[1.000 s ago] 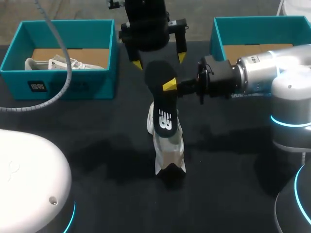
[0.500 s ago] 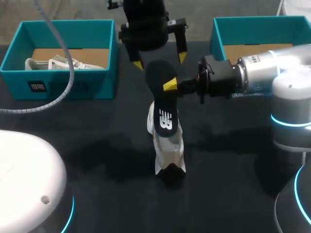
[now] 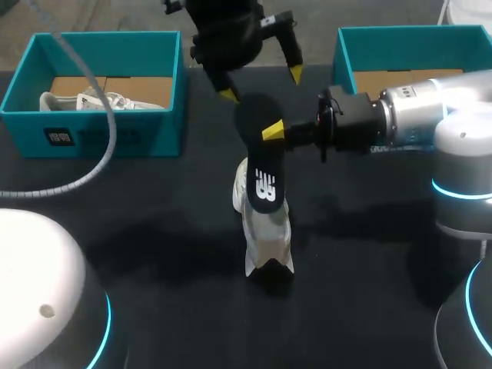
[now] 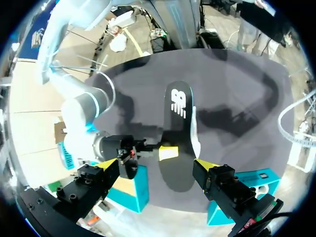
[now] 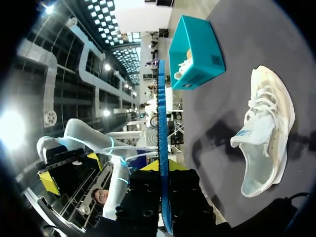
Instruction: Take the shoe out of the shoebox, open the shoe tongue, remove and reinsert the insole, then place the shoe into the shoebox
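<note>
Black table [image 3: 154, 231], white shoe [image 3: 267, 240], teal shoeboxes [image 3: 100, 137]

head: above-behind, looking down on table [image 3: 154, 231] | wrists: close, along fingers [image 4: 107, 163] | shared: insole [image 3: 260, 165], shoe [image 3: 265, 231]

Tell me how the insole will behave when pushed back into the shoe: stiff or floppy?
Probably semi-stiff: pinched near one end by the right gripper, the insole juts out straight, without drooping. Edge-on in the right wrist view it is thin, so likely light and apt to buckle if jammed against the shoe.
</note>
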